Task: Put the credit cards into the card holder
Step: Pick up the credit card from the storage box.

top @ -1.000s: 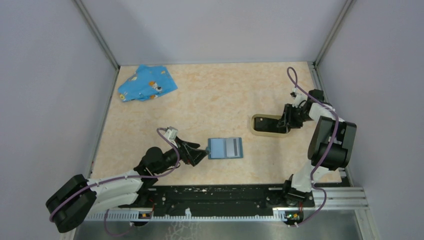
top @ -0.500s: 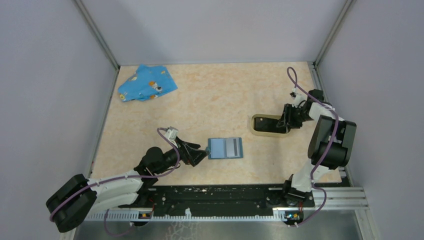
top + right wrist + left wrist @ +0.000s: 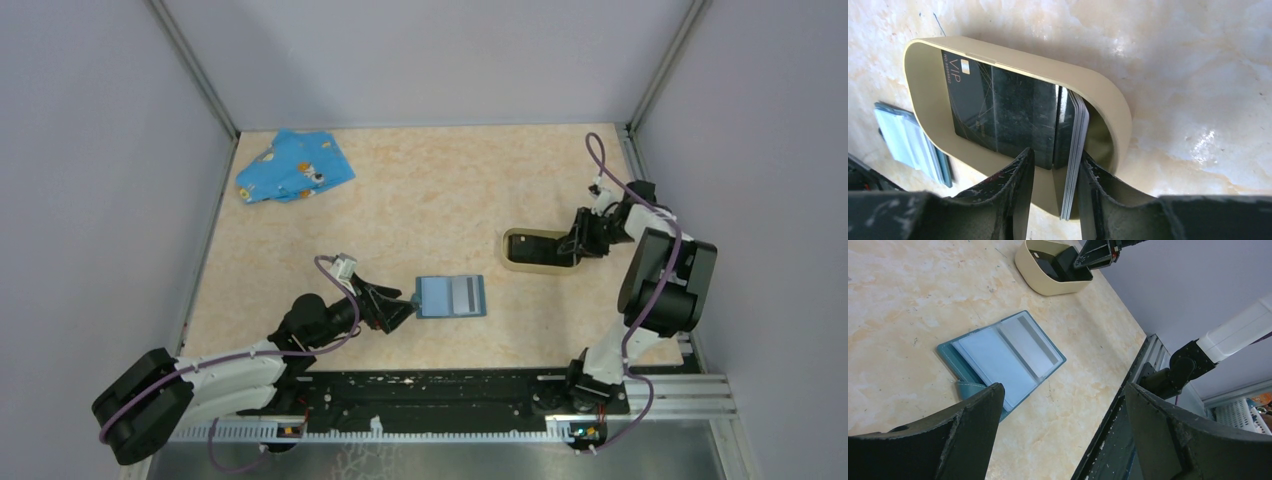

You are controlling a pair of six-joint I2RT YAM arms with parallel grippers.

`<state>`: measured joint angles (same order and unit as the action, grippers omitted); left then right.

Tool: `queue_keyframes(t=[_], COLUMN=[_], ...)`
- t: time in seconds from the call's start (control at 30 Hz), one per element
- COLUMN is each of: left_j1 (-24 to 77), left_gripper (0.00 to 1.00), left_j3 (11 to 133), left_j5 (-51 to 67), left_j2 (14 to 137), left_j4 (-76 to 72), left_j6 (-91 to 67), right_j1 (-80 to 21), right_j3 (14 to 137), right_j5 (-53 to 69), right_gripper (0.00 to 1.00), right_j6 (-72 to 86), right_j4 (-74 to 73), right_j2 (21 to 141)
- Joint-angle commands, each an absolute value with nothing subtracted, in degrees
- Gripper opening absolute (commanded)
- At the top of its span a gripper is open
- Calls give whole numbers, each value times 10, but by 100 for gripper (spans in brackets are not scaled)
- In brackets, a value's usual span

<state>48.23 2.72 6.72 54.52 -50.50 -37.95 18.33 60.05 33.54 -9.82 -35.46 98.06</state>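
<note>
Left end effector (image 3: 1063,390) wide by blue case (image 3: 1003,357); right end effector (image 3: 1055,170) narrowly straddles cards (image 3: 1075,135) in beige box (image 3: 1048,65)

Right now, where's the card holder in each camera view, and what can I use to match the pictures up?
Top external: card holder just below centre.
Left wrist: card holder left of centre, in front of the beige box.
Right wrist: card holder at lower left, credit cards standing in the beige box in the middle.
Shared landmark: the beige box, lying flat near the holder in all three.
</note>
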Motion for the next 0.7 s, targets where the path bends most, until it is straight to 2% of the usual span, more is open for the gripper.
queue_keyframes(t=[0.0, 0.53, 0.67], left_j1=[483, 483, 483], left_gripper=[96, 96, 96], left_j3=[25, 24, 23], left_j5=[76, 74, 75], left_j2=[537, 537, 537], left_j4=[-511, -512, -512], left_j6=[-386, -386, -386], right_j1=[214, 258, 264], right_j3=[628, 636, 637], right_j5=[395, 467, 469], right_gripper=[35, 28, 23], right_j6=[-96, -105, -105], right_j4=[-368, -395, -395], right_j2=[971, 981, 984])
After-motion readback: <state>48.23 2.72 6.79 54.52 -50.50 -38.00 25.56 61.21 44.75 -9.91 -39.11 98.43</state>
